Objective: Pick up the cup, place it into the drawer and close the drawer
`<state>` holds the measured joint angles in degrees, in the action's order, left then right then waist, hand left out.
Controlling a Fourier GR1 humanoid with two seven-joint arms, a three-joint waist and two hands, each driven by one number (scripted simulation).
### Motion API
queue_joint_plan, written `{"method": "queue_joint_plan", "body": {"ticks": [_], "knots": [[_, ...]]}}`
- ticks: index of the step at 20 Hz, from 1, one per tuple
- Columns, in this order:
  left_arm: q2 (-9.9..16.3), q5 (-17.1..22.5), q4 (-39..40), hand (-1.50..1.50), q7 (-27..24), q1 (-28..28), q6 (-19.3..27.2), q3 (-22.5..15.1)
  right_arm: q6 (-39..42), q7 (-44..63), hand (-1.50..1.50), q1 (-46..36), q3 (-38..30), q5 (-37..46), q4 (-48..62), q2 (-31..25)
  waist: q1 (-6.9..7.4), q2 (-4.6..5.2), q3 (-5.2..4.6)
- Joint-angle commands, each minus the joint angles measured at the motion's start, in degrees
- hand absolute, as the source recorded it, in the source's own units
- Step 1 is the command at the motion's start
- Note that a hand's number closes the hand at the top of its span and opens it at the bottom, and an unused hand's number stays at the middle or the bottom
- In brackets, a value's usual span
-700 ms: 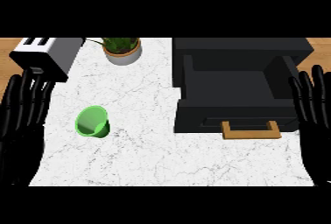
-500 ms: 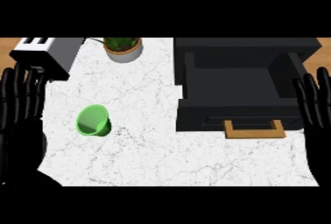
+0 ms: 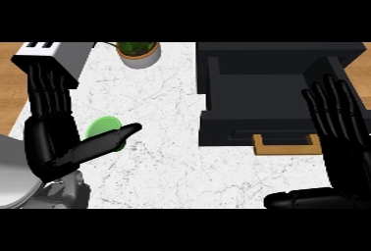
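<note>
Head view, looking steeply down on a white marbled counter (image 3: 167, 162) whose wooden surround shows at the upper left and upper right corners of the frame. The left hand (image 3: 54, 132) fills the left side, fingers straight and spread toward the top of the frame, thumb stretched rightward; it holds nothing. The green cup (image 3: 103, 128) lies at centre left, partly hidden behind that thumb, so contact between thumb and cup cannot be judged. The right hand (image 3: 340, 127) stands along the right edge, fingers likewise straight and spread wide, thumb extended leftward along the lower right of the frame, with nothing in its grasp. The black drawer unit (image 3: 268, 63) occupies the upper right; its open drawer (image 3: 253, 98) shows a dark interior, and a wooden handle (image 3: 286, 145) projects from its front edge onto the counter, just left of the right hand. A toaster (image 3: 51, 55) sits at the upper left corner and a potted plant (image 3: 139, 52) at the upper centre, both against the far edge. Bare counter runs between the cup and the drawer front and across the whole lower middle of the frame, between the two hands.
</note>
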<state>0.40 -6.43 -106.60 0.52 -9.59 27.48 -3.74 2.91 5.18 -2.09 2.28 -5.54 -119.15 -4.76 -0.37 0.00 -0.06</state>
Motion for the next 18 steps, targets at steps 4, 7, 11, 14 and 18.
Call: {"method": "queue_joint_plan", "body": {"ticks": [4,7,11,14,18], "knots": [[1.1,0.2,2.3,-1.50,3.8,-5.7,2.9,1.4,-0.3,2.9,-1.50,1.1,0.4,0.0,-3.3,0.9,0.23,-0.06,0.06],[-0.3,2.7,6.4,-1.50,-3.0,-4.3,2.3,1.9,0.9,-0.1,-1.50,-0.6,0.0,0.5,2.2,1.2,0.30,-0.01,0.06],[-0.1,0.5,8.9,-1.50,0.6,-8.4,3.7,1.7,2.5,-2.3,-1.50,-2.7,-2.6,-0.9,6.3,0.3,0.27,0.01,0.07],[-0.4,-0.9,4.9,-1.50,1.5,-4.4,7.0,-1.0,3.1,-1.2,-1.50,1.3,-3.5,-1.7,0.5,-0.3,0.25,-0.05,0.07],[0.8,3.9,8.5,-1.50,-1.2,-4.1,3.7,2.7,0.4,0.1,-1.50,-2.8,-1.3,1.6,2.8,1.4,0.35,-0.02,0.06]]}}
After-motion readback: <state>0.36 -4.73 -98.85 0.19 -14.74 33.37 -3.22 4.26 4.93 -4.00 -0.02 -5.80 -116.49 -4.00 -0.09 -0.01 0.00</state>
